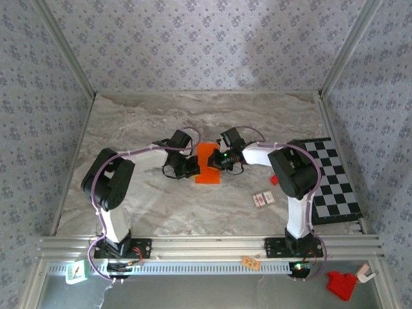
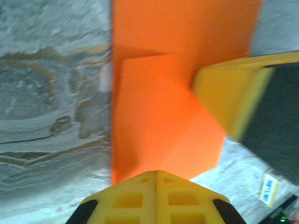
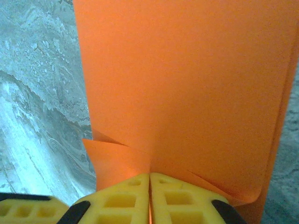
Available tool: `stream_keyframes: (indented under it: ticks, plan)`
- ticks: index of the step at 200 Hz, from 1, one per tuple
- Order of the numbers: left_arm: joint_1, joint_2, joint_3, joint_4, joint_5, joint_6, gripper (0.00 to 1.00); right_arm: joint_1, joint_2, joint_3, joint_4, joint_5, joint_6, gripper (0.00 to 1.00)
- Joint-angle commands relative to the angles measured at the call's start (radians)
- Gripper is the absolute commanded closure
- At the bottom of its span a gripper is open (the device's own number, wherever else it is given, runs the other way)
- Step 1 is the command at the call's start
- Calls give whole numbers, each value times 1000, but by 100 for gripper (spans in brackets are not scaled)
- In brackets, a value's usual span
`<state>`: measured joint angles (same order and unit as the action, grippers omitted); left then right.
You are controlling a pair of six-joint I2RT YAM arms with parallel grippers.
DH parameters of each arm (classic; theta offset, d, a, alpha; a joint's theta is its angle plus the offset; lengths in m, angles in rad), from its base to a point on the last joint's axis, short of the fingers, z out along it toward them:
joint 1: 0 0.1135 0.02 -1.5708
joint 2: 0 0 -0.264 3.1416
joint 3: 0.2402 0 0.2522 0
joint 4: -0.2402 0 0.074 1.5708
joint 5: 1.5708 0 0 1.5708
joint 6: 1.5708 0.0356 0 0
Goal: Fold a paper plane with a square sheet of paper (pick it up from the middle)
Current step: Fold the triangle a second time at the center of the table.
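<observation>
Left gripper (image 2: 155,173), right gripper (image 3: 149,176) — two — pinch one sheet (image 3: 187,84).

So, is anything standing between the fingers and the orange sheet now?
Nothing visible does. The right fingers are shut on an edge of the orange sheet. The left fingers are shut at its opposite edge. The small red block lies apart, off to the right.

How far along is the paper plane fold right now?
Early stage. Done: the square sheet of paper looks folded over into a rectangle, and a diagonal crease shows in the left wrist view. In hand: the right claw is shut on one edge, puckering it; the left claw is shut at another edge. Left: there is no narrow pointed dart with a centre crease yet, so most folds likely remain.
</observation>
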<state>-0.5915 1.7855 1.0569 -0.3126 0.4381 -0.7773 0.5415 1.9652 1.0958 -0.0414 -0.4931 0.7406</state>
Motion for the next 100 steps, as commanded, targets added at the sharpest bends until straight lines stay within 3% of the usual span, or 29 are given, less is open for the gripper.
stream_keyframes:
  ticks: [1,65,100]
  plan:
    - [-8,-29,-29,71,37,-45,93,-4,53,-40,-51,88,9,90]
    - [-8,42,-43,85,43,-93,93,-5,55,-42,-53,91,9,90]
    - [-8,71,-64,36,-8,-94,95,-9,49,-46,-50,89,2,90]
